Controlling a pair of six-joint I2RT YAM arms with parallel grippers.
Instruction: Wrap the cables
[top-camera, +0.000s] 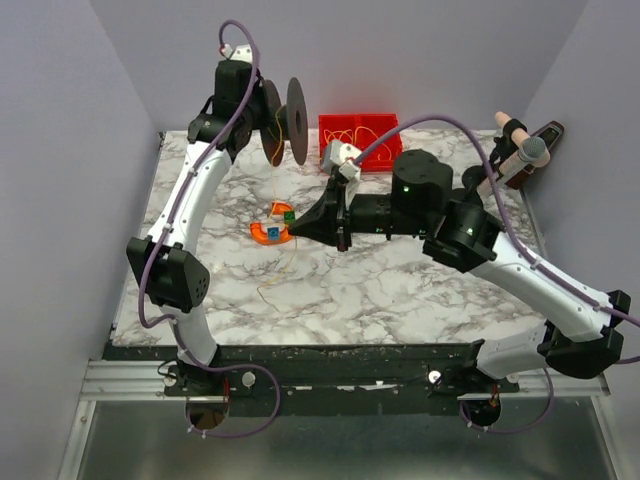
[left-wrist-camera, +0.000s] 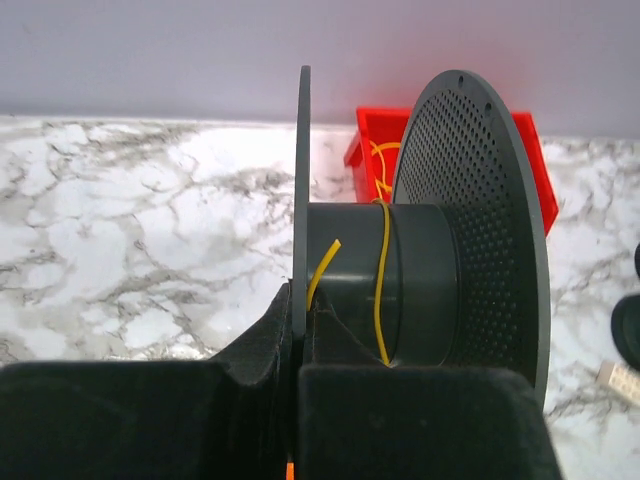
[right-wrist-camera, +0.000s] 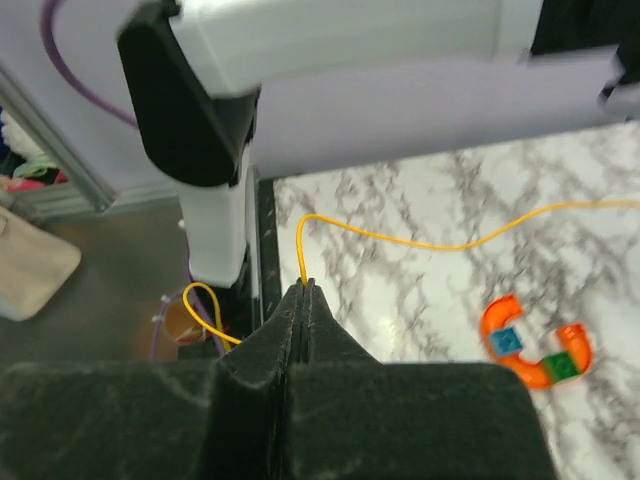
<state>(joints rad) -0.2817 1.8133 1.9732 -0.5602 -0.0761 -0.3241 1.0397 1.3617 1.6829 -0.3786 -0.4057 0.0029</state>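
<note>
cable (right-wrist-camera: 400, 240): yellow strand, one turn round spool (left-wrist-camera: 420, 280) hub, slack trailing over table (right-wrist-camera: 430, 190) | right gripper (right-wrist-camera: 303, 292): pinched on cable | left gripper (left-wrist-camera: 298, 325): apparently clamping spool flange | red bin (top-camera: 360, 130): more loops

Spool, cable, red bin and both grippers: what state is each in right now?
Spool: held off the table, axle level.
Left gripper: shut on the spool's flange.
Cable: about one turn around the spool's hub, pinched farther along.
Right gripper: shut on the cable.
Red bin: on the table, more cables inside.
Orange toy: lying on the table, untouched.
</note>
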